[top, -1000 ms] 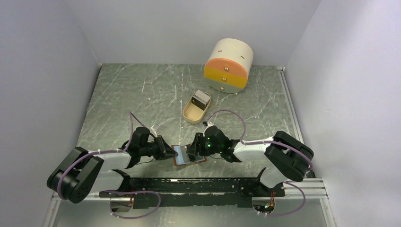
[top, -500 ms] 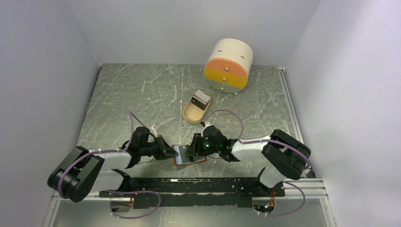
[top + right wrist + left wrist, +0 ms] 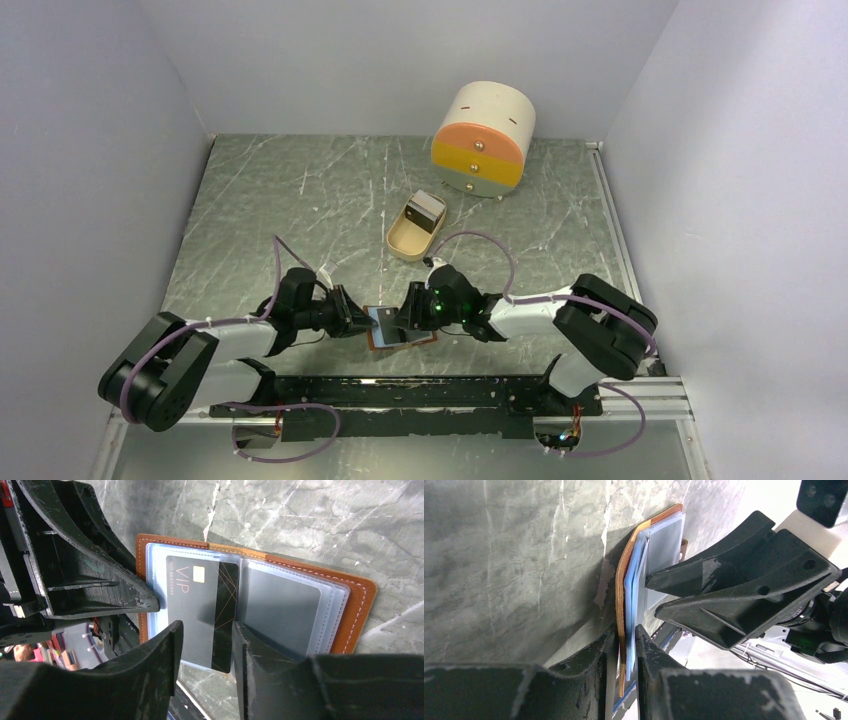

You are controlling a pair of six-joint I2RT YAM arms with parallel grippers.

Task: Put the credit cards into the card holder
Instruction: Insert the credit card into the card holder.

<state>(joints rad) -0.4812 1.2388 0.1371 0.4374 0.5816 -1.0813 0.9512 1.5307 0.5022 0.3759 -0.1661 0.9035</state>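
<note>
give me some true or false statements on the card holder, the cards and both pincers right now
1. The card holder lies open on the table with its clear pockets showing. True.
2. The left pincer hangs free above the table, touching nothing. False: its fingers pinch one edge of the card holder.
3. A dark VIP card sits between the fingers of the right pincer, over a clear pocket. True.
4. The beige tray touches the card holder. False: it stands apart, further back, toward the round drawer box.
</note>
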